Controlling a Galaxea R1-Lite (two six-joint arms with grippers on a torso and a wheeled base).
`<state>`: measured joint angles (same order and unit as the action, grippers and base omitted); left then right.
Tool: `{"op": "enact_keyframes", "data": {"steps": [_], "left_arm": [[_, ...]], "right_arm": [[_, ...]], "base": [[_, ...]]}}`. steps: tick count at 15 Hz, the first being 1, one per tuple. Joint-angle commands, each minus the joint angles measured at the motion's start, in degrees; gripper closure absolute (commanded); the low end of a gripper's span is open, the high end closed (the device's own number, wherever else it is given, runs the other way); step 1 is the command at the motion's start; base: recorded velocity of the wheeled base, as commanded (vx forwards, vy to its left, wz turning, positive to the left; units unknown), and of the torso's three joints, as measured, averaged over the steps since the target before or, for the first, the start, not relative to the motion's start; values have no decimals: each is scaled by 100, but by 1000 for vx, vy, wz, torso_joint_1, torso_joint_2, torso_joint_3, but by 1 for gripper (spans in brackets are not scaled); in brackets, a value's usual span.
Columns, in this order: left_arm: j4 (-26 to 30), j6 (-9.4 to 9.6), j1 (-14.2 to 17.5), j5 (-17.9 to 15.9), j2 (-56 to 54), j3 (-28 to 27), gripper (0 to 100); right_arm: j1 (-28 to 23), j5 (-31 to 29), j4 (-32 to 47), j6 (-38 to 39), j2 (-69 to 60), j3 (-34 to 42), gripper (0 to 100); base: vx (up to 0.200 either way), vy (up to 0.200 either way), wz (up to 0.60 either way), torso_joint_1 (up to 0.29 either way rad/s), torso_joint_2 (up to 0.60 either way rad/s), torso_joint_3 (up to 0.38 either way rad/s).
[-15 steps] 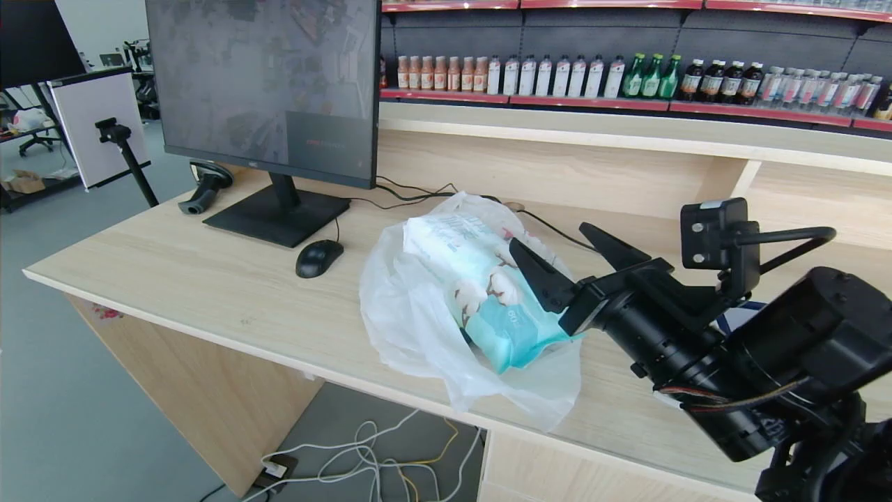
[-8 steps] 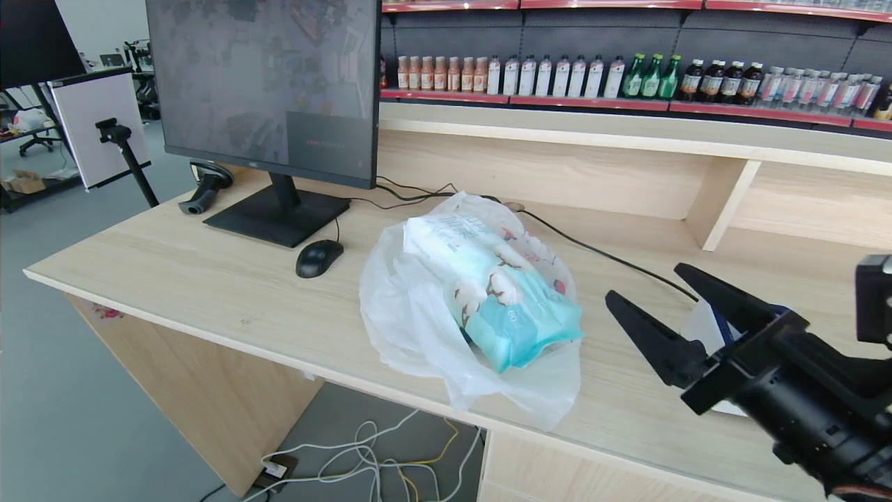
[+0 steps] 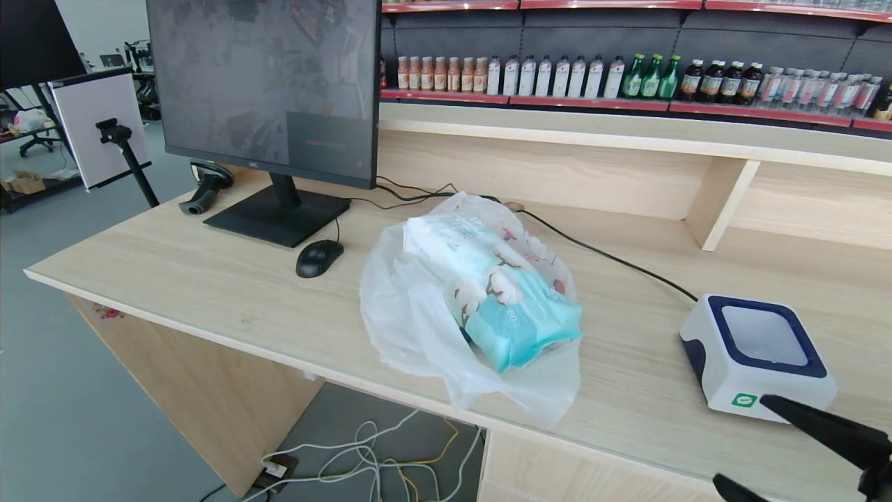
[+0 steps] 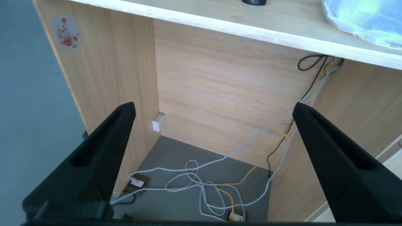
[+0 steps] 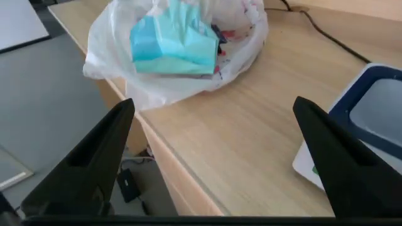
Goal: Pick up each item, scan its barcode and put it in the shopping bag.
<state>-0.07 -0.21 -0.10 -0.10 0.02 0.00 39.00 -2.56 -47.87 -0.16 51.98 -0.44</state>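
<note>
A white translucent shopping bag (image 3: 418,328) lies on the wooden counter (image 3: 209,286) with a teal and white tissue pack (image 3: 502,300) inside it, half sticking out of the mouth. A white barcode scanner with a dark blue rim (image 3: 759,355) sits to the bag's right. My right gripper (image 3: 742,439) is open and empty at the counter's near right edge, in front of the scanner. In the right wrist view, that gripper (image 5: 213,103) faces the bag (image 5: 157,88), the pack (image 5: 173,41) and the scanner (image 5: 370,125). My left gripper (image 4: 213,108) hangs open in front of the counter, empty.
A monitor (image 3: 265,84), a black mouse (image 3: 318,258) and a handheld scanner on a stand (image 3: 202,188) occupy the counter's left. A black cable (image 3: 606,258) runs behind the bag to the scanner. Bottle shelves (image 3: 627,77) line the back. Loose cables (image 4: 207,188) lie under the counter.
My right arm has pulled back from the bag toward the near right, uncovering the barcode scanner. Its gripper stays open. The bag and tissue pack have not moved.
</note>
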Motion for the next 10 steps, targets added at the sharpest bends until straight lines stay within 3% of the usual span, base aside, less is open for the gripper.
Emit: {"op": "enact_keyframes", "data": {"steps": [1, 2, 3, 7, 10], "left_arm": [[-1, -6, 1, 1, -2, 0, 0], [-1, -6, 1, 1, -2, 0, 0], [-1, -6, 1, 1, -2, 0, 0], [-1, -6, 1, 1, -2, 0, 0], [-1, -6, 1, 1, -2, 0, 0]], "right_arm": [[82, 810, 3073, -406, -2728, -158, 0], [73, 994, 4181, -432, -3361, -299, 0], [73, 994, 4594, -441, -3616, -334, 0], [-120, 959, 4805, -564, -3765, -70, 0], [-2230, 862, 4805, -547, -3335, -70, 0]], "base": [[0, 0, 0, 0, 0, 0], [0, 0, 0, 0, 0, 0], [0, 0, 0, 0, 0, 0], [0, 0, 0, 0, 0, 0], [0, 0, 0, 0, 0, 0]]}}
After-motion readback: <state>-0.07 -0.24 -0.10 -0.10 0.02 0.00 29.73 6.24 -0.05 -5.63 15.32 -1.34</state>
